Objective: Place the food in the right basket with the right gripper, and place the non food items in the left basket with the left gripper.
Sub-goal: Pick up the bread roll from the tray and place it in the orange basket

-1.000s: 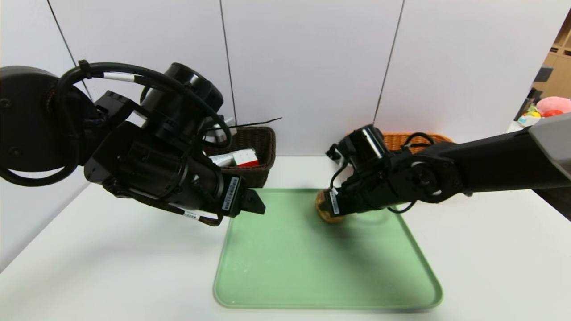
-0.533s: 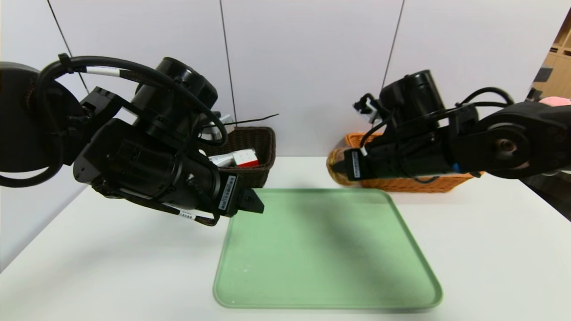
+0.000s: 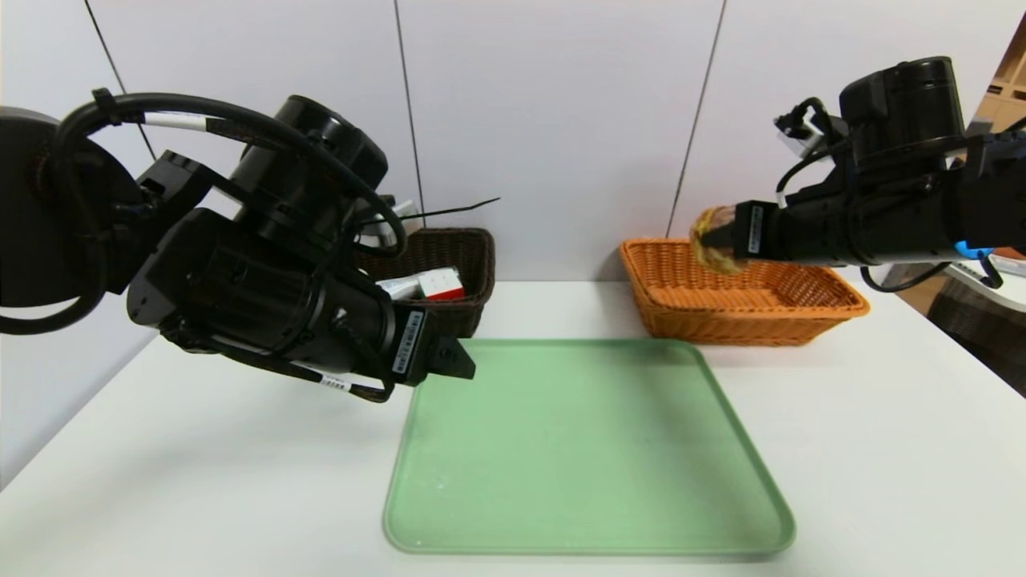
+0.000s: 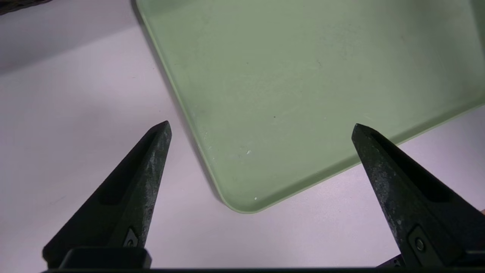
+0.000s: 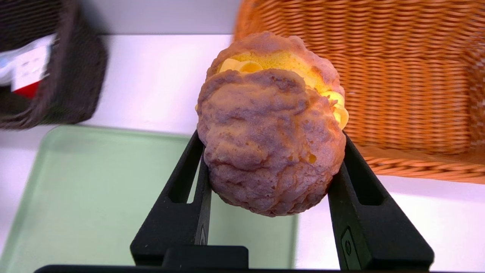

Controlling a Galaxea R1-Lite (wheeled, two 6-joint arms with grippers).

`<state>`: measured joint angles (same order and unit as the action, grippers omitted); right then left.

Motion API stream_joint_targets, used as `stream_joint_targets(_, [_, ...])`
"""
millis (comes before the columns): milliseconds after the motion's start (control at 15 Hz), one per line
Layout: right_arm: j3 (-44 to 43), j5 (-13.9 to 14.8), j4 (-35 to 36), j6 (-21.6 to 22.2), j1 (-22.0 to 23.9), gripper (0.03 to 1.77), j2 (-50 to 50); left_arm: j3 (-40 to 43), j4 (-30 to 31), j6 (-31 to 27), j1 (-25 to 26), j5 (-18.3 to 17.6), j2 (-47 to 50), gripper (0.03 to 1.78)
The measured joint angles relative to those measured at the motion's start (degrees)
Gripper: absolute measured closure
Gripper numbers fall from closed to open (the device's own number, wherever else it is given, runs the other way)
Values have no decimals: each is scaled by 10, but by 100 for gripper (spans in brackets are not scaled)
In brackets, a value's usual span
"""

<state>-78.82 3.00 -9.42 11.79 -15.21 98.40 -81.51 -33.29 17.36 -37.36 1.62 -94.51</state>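
Observation:
My right gripper (image 3: pixel 721 238) is shut on a brown cream puff (image 3: pixel 712 239) with yellow filling, held in the air above the near left part of the orange wicker basket (image 3: pixel 834 308). In the right wrist view the puff (image 5: pixel 271 125) sits squeezed between both fingers (image 5: pixel 189 182), with the orange basket (image 5: pixel 409 87) behind it. My left gripper (image 3: pixel 453 362) hangs open over the green tray's (image 3: pixel 585 481) near left corner. The dark brown basket (image 3: pixel 473 308) behind it holds a red and white box (image 3: pixel 433 284).
The green tray (image 4: pixel 303 76) lies flat in the middle of the white table. The two baskets stand against the back wall, one to each side of the tray. In the left wrist view the open fingers (image 4: pixel 144 178) frame the tray's corner and bare table.
The right arm lifted the cream puff off the tray and carried it up and to the right, over the orange basket. The left arm barely shifted.

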Motion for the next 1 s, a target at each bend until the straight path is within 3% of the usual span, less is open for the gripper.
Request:
stream_joint_targets(533, [0,1,114,1,58,102,106,10,25,-2,0,0,-18,12])
stream_joint_targets(933, [-30,-8,124,-9,78,102,163,20,25,2,0,3,-24,12])
stream_joint_targets(1000, [-36,-9,121,-12,79,92,167,20,25,2,0,3,-24,12])
